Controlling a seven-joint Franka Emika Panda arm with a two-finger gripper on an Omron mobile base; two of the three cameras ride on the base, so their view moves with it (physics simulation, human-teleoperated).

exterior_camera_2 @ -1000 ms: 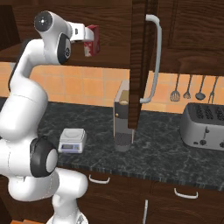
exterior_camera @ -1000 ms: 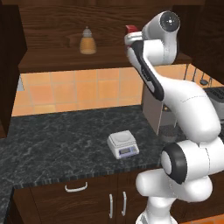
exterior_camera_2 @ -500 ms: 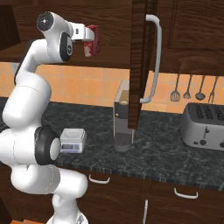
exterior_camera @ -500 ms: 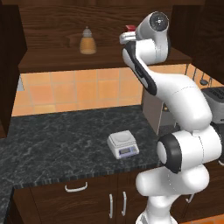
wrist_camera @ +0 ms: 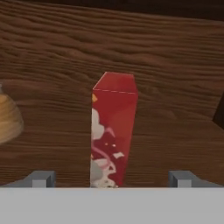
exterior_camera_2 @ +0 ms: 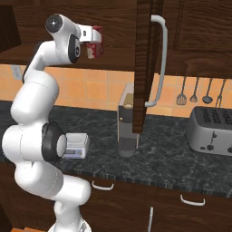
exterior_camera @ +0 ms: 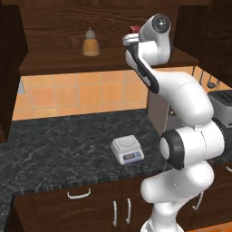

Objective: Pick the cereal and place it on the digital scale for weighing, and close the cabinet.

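The cereal (wrist_camera: 112,138) is a small red box standing upright on the shelf of the open cabinet (exterior_camera: 68,63), clear of its wooden back. My gripper (wrist_camera: 112,178) is open, with one fingertip on each side of the box and clear gaps between. From the right base view the gripper (exterior_camera_2: 92,41) reaches into the cabinet at the cereal (exterior_camera_2: 97,40). A red corner of the cereal (exterior_camera: 134,29) peeks out beside the wrist. The digital scale (exterior_camera: 127,149) sits bare on the dark counter below. The cabinet door (exterior_camera_2: 144,63) stands open, edge-on, with its long silver handle (exterior_camera_2: 159,59).
An amber bottle with a grey cap (exterior_camera: 90,43) stands on the same shelf to the left of the cereal. A tall grey coffee machine (exterior_camera_2: 127,124), a toaster (exterior_camera_2: 212,131) and hanging utensils (exterior_camera_2: 195,90) are along the counter's right side. The other cabinet door (exterior_camera: 9,72) hangs open at far left.
The arm's elbow and upper links have swung left and folded closer under the shelf. The hand has stayed at the cereal, and the box has not moved.
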